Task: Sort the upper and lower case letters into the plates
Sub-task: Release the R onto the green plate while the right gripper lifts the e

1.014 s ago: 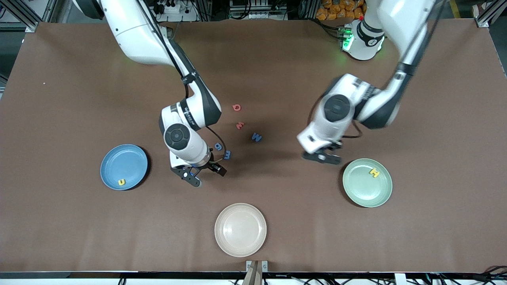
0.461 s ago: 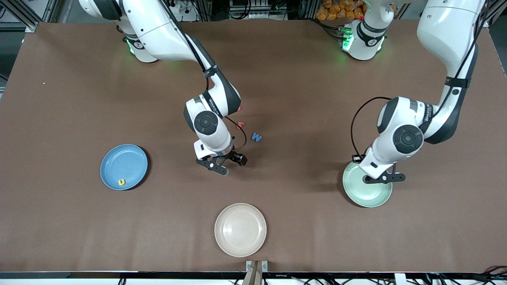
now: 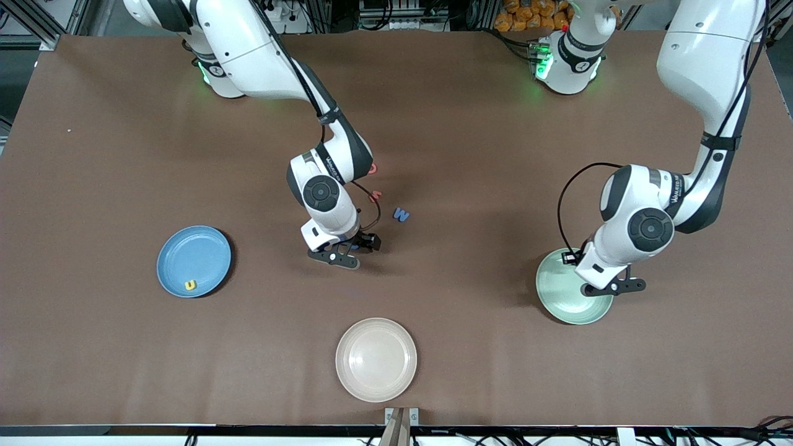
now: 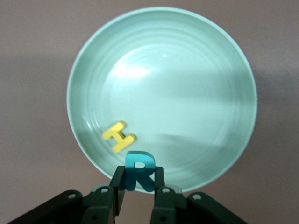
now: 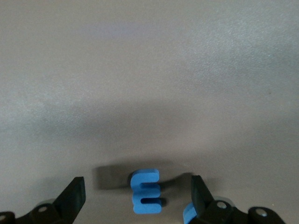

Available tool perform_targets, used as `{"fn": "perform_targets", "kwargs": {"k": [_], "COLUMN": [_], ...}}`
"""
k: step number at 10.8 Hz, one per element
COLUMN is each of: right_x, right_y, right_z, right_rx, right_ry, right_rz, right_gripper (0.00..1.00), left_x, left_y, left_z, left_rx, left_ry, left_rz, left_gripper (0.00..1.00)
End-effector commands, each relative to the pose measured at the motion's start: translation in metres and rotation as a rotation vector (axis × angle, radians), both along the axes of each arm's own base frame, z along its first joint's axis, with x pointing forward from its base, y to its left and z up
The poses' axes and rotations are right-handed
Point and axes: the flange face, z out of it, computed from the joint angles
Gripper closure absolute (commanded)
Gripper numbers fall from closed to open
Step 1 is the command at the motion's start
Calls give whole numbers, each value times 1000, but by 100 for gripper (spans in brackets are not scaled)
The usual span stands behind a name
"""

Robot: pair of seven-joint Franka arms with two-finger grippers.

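Note:
My left gripper (image 3: 610, 286) is shut on a teal letter R (image 4: 138, 167) and holds it over the rim of the mint green plate (image 3: 560, 298). In the left wrist view that gripper (image 4: 138, 179) sits above the plate (image 4: 187, 84), where a yellow H (image 4: 119, 136) lies. My right gripper (image 3: 342, 253) is low over the table's middle, open, with a blue letter m (image 5: 145, 191) lying between its fingers (image 5: 74, 193). A second blue letter (image 5: 188, 214) peeks out by the other finger. The light blue plate (image 3: 198, 251) holds a yellow u (image 3: 191, 285).
A blue W (image 3: 401, 214) and a red M (image 3: 374, 196) lie loose beside the right arm. Another red letter (image 3: 373, 168) shows partly past that arm. A cream-beige plate (image 3: 376, 359) sits near the table's front edge.
The left gripper has carried the teal R from the table's middle to over the mint plate. The right gripper has moved from near the blue plate's side and come down around the blue m.

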Motion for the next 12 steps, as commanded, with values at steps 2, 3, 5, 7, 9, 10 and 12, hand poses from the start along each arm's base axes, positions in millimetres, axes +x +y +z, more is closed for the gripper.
{"fn": "perform_targets", "kwargs": {"k": [2,3,5,7,9,10,12], "right_x": [-6,-8,-11,-11,-11,-11,-12], "right_y": [3,5,4,4,4,4,3], "right_z": [4,3,0,-2,-3,-3,-8], "right_rx": [0,-2,-14,-31,-32,-33,-43], "right_ry": [-5,-3,7,3,2,2,3], "right_rz": [17,21,31,48,50,51,58], "right_gripper": [0,0,0,0,0,0,0], "left_x": [13,13,18,13,8,4,-5], "left_y": [4,2,-8,-54,-76,-92,-122], "left_z": [-1,0,12,26,32,35,42], "left_rx": [-20,-20,-27,-36,-33,-39,-78], "left_ry": [-12,-14,-39,-62,-74,-77,-74], "left_rz": [-27,-30,-29,-72,-57,-79,-87], "left_gripper": [0,0,0,0,0,0,0]}}
